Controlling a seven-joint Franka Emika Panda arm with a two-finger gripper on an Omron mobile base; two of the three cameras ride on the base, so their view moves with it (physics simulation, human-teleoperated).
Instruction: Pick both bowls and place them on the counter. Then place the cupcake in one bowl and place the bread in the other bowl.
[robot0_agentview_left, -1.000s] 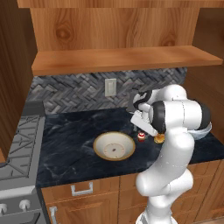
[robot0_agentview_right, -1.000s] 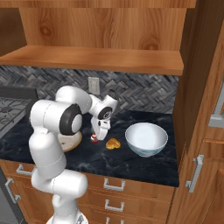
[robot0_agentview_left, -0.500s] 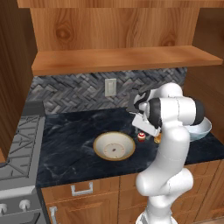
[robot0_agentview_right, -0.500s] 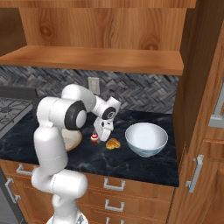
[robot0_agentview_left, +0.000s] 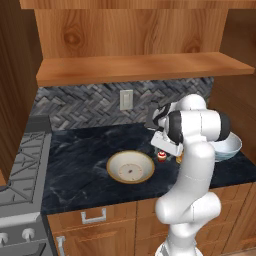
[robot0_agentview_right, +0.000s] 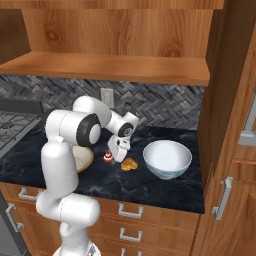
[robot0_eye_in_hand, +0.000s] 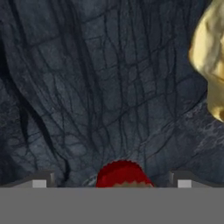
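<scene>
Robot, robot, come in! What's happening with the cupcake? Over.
Gripper open, low over cupcake. Cupcake on counter, not held. Bread beside it. Nothing blocking.

The counter (robot0_agentview_left: 80, 165) looks like polished black marble with thin pale veins, faintly glossy. The backsplash (robot0_agentview_left: 85, 105) is grey stone tile laid in herringbone, matt and rough. Shelf (robot0_agentview_left: 135, 67), wall panel and drawers (robot0_agentview_right: 145, 220) are warm varnished wood with clear grain; the drawer handles look like brushed metal. One bowl (robot0_agentview_left: 131, 167) is cream ceramic, matt with a speckled centre; the other bowl (robot0_agentview_right: 167, 159) is smooth, glossy white. The bread (robot0_eye_in_hand: 210, 61) has a golden, slightly shiny crust. The cupcake (robot0_eye_in_hand: 122, 174) top is matt red. The arm (robot0_agentview_right: 65, 150) is smooth white plastic.
</scene>
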